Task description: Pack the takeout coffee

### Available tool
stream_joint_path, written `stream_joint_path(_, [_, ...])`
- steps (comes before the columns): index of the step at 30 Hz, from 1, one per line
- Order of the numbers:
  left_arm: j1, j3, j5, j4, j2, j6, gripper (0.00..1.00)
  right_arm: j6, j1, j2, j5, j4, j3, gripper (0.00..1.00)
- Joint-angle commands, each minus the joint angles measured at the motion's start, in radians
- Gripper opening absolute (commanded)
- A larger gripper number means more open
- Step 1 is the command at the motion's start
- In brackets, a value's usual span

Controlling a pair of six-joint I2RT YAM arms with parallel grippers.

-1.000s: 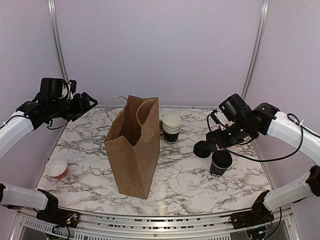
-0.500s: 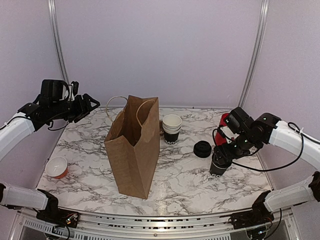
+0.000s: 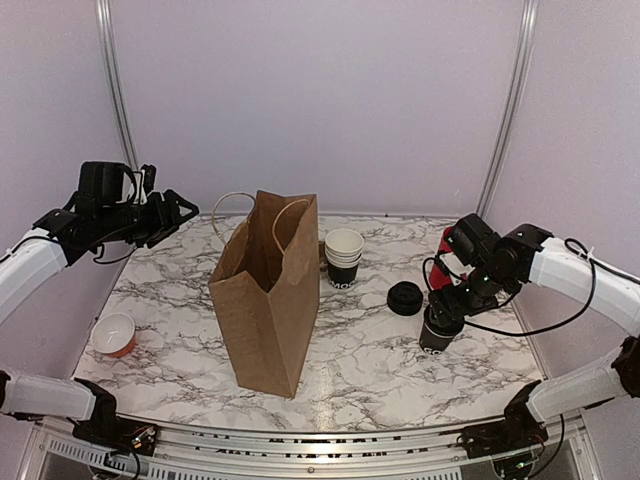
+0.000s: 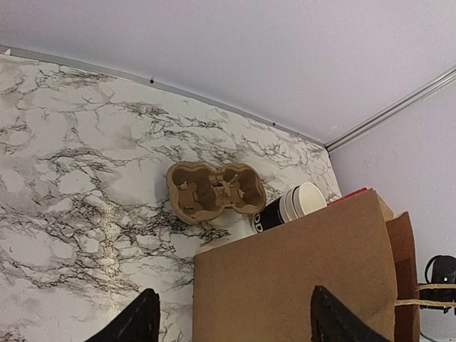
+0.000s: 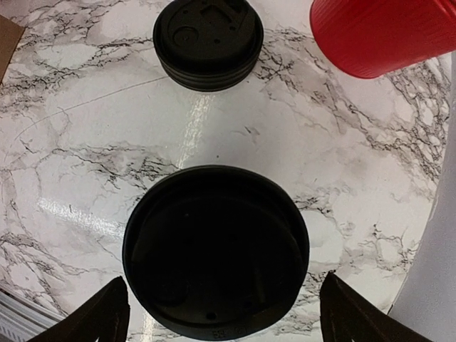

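From the top external view: finds the takeout coffee [image 3: 441, 327] upright and lidded on the bench [image 3: 370, 360], at the right side and well apart from the paper bag [image 3: 265, 300]. Places the right end effector [image 3: 447, 305] directly over it, released, fingers down around lid height. Places the left end effector [image 3: 178, 213] high at the far left, released and empty.

Probably risks a grip on the lid instead of the cup wall, which could pop the lid or drop the cup. Also risks knocking the loose lid [image 3: 405, 298] just beside it, or the red cup [image 3: 447, 240] behind.

From the left wrist: shows no coffee. Looks past spread fingertips [image 4: 135, 322] at the bag's top edge, the cup stack [image 4: 288, 208] and a cardboard carrier [image 4: 214, 191].

From the right wrist: looks straight down on the coffee's black lid, roughly centred between the fingers [image 5: 107, 313], with a gap at each side and nothing gripped. Could tip the cup if one finger lands first. Could dent the paper wall under a hard squeeze.
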Motion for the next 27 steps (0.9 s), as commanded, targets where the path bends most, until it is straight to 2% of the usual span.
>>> stream_joint_path(1, [0.01, -0.018, 0.015, 0.027, -0.031, 0.005, 0.73, -0.019, -0.024, 0.006, 0.0, 0.032, 0.008, 0.89])
stream_joint_path(9, [0.014, -0.02, 0.02, 0.028, -0.035, 0.005, 0.73, -0.028, -0.025, 0.023, -0.024, 0.043, 0.002, 0.84])
stream_joint_path(12, [0.016, -0.022, 0.02, 0.027, -0.036, 0.002, 0.73, -0.028, -0.025, 0.027, -0.03, 0.049, -0.003, 0.77])
stream_joint_path(24, [0.022, -0.023, 0.028, 0.023, -0.039, 0.005, 0.72, -0.028, -0.025, 0.051, -0.053, 0.06, -0.013, 0.76])
stream_joint_path(27, [0.023, -0.021, 0.03, 0.022, -0.038, 0.007, 0.73, -0.025, -0.025, 0.051, -0.052, 0.049, 0.001, 0.71])
